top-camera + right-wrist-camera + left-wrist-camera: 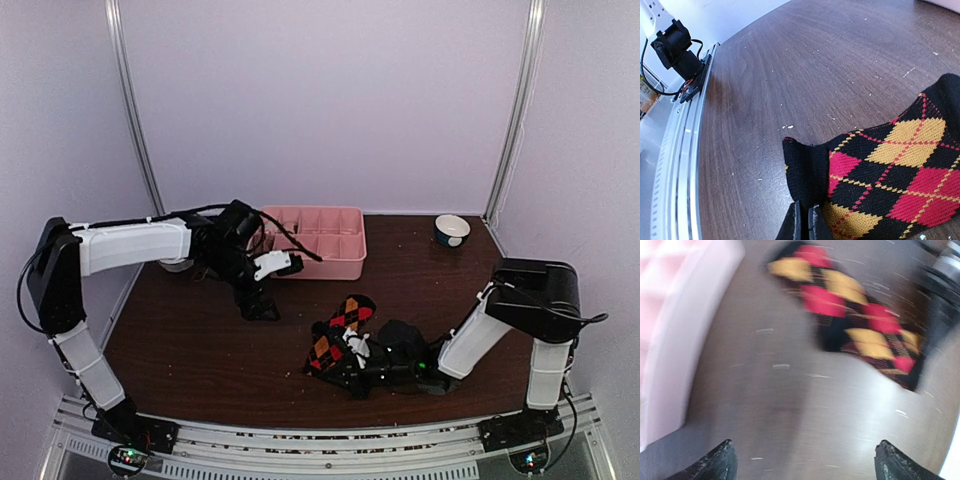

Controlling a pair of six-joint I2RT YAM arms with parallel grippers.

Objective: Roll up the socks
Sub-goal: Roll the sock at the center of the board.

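Argyle sock (pixel 880 175): soft knit, black with red and mustard diamonds and thin stitched crossing lines. It lies flat on the dark wood-grain table (pixel 790 60), mid-table in front of the right arm. Right gripper (pixel 804 222) is clenched, fingers pressed together on the edge of the sock's plain black cuff, which is folded there. Left gripper (pixel 805 465) is released, jaws spread wide with nothing between them, black textured fingertips (pixel 715 462) above bare table. The left wrist view is blurred, with the sock beyond and the pink tray's smooth wall at left. Only the top view shows the whole pink tray (pixel 345 262), a compartmented rectangular plastic one at the back, and a small round bowl (pixel 452 230) at back right. The right wrist view clearly shows knit detail, white specks on the table, and the ribbed metal rail (pixel 675 165).
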